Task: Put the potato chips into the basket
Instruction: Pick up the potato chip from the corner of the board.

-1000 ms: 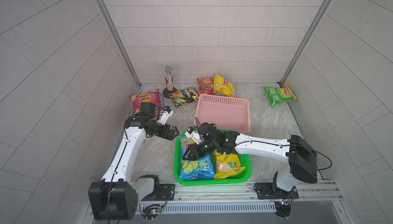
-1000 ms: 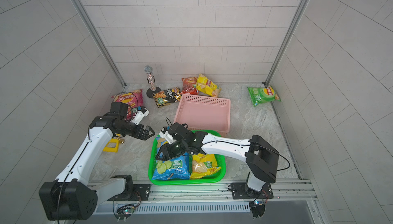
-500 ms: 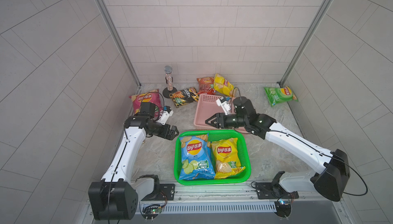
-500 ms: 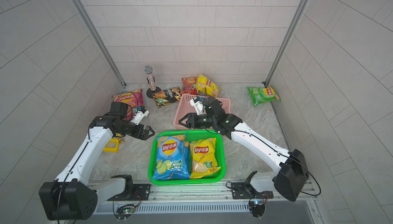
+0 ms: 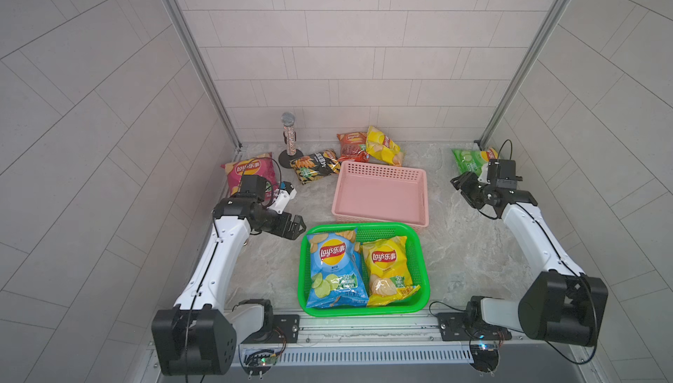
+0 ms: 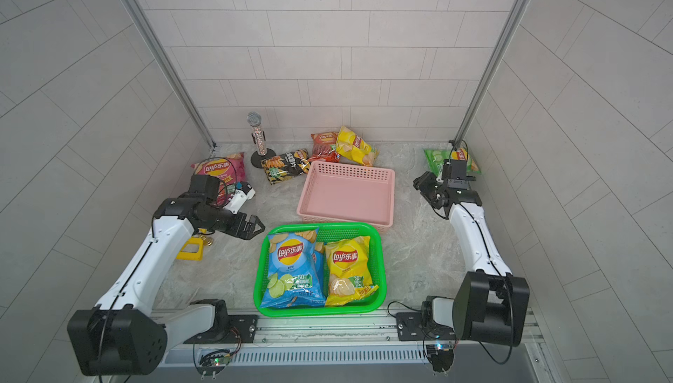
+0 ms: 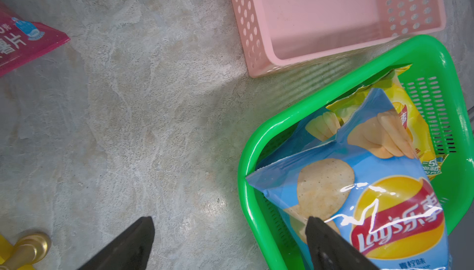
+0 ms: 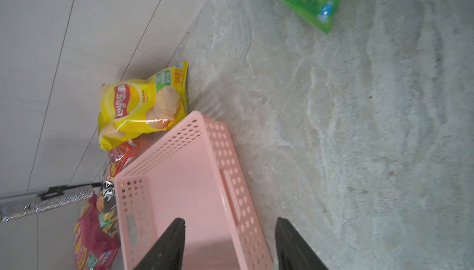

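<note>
Two overlapping blue bags of potato chips (image 5: 333, 268) and a yellow one (image 5: 388, 272) lie in the green basket (image 5: 364, 311). Loose on the table are a magenta bag (image 5: 247, 172), a black bag (image 5: 315, 164), a red bag (image 5: 351, 142), a yellow bag (image 5: 382, 146) and a green bag (image 5: 469, 157). My left gripper (image 5: 293, 226) (image 7: 229, 221) hangs open just left of the green basket, holding nothing. Beside the green bag at the back right, my right gripper (image 5: 460, 184) (image 8: 230, 220) is open and empty, facing the pink basket (image 8: 195, 179).
The pink basket (image 5: 380, 168) stands behind the green one, with nothing in it. A glittery microphone on a stand (image 5: 289, 137) is at the back left. A yellow object with a brass knob (image 6: 189, 250) lies under my left arm. Walls close in on three sides.
My right arm left a blue bag in the green basket, then swung back and right to the green bag, jaws opening wider. The left arm has not moved.
</note>
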`<state>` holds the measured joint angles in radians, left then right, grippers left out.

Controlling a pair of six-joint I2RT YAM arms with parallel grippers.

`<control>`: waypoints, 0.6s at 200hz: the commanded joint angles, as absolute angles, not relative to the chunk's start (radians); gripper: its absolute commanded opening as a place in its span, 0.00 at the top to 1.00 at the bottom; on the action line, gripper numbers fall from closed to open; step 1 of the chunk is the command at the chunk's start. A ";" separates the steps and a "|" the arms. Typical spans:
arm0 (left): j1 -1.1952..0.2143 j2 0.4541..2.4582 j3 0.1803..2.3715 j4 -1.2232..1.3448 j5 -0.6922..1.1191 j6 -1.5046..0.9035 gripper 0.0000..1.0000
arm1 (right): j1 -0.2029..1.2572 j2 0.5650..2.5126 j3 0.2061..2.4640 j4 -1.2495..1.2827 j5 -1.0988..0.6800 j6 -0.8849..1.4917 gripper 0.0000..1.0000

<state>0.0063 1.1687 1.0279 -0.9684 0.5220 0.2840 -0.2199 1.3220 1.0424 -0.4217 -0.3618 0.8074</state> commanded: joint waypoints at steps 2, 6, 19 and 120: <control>0.008 1.173 1.027 -0.968 0.516 0.278 0.00 | -0.279 1.409 1.073 -0.358 -0.293 0.856 0.38; 0.008 1.174 1.028 -0.969 0.515 0.278 0.00 | -0.288 1.430 1.081 -0.352 -0.296 0.870 0.38; 0.008 1.175 1.029 -0.968 0.515 0.278 0.00 | -0.304 1.490 1.102 -0.333 -0.287 0.905 0.37; 0.007 1.182 1.030 -0.968 0.515 0.278 0.00 | -0.302 1.810 1.234 -0.136 -0.046 1.099 0.30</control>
<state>0.0063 1.1740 1.0279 -0.9684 0.5182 0.2840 -0.3038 1.7493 1.1767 -0.1795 -0.1177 1.0691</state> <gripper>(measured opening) 0.999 0.685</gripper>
